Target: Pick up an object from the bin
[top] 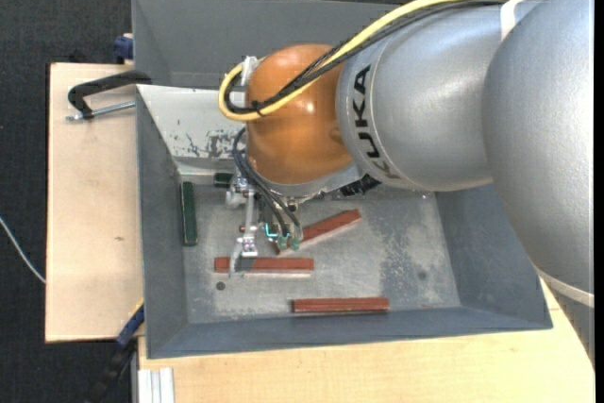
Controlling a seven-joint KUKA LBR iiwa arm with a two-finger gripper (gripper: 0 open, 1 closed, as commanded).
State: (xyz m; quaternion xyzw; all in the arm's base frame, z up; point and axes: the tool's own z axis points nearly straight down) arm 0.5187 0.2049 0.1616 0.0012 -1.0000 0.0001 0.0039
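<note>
Smooth grey arm [453, 99] reaches into the metal bin [425, 250]. Its gripper [247, 248] stands over the left end of a flat red-brown stick [278, 265] mid-floor; whether spread or closed, one cannot tell.

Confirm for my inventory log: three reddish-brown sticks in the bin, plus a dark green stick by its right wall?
No. The camera view shows the dark green stick by the bin's left wall, not right. The rest stands.
</note>
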